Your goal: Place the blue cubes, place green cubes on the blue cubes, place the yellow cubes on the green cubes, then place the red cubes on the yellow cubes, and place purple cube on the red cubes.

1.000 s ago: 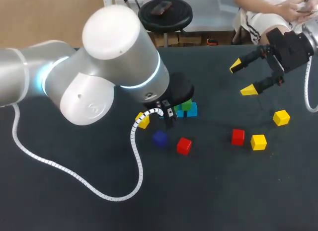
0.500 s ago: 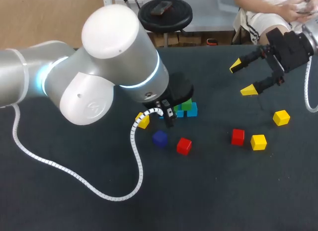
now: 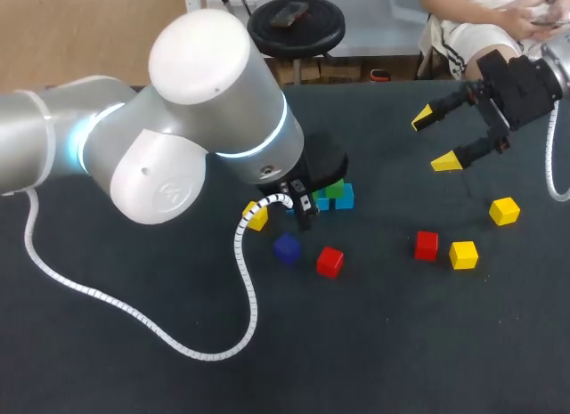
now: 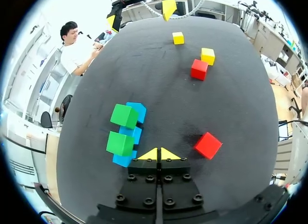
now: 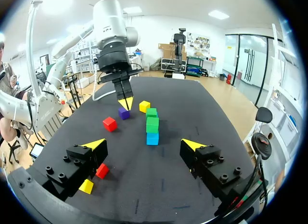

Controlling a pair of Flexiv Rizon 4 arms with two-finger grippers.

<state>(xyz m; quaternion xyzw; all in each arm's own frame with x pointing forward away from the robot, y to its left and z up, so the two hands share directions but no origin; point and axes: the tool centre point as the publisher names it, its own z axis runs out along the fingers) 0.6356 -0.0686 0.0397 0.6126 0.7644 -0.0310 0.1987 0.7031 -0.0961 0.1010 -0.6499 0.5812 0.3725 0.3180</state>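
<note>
1. The blue cubes (image 4: 131, 134) are laid in a short row near the middle of the table (image 3: 374, 343). Two green cubes (image 4: 124, 115) are seated on top of them.
2. The left gripper (image 4: 158, 154) is held over the table just beside one end of that row. Its yellow tips are pressed together, and nothing is gripped between them.
3. The right gripper (image 3: 436, 140) is held over the far right part of the table, well apart from the row. Its fingers are spread wide and nothing is touched by them.
4. A purple cube (image 3: 286, 247) and a red cube (image 3: 330, 261) are seen lying singly near the left gripper. A yellow cube (image 3: 256, 216) is set close by, partly hidden in the head view by the arm's white ribbed cable (image 3: 245, 289).
5. A second red cube (image 3: 427, 245) and a second yellow cube (image 3: 463, 254) are placed side by side on the right half of the table. A third yellow cube (image 3: 504, 210) is set a little beyond them, nearer the right gripper.
6. The table is covered in a dark, matte surface, and the cable is looped across its left half.
</note>
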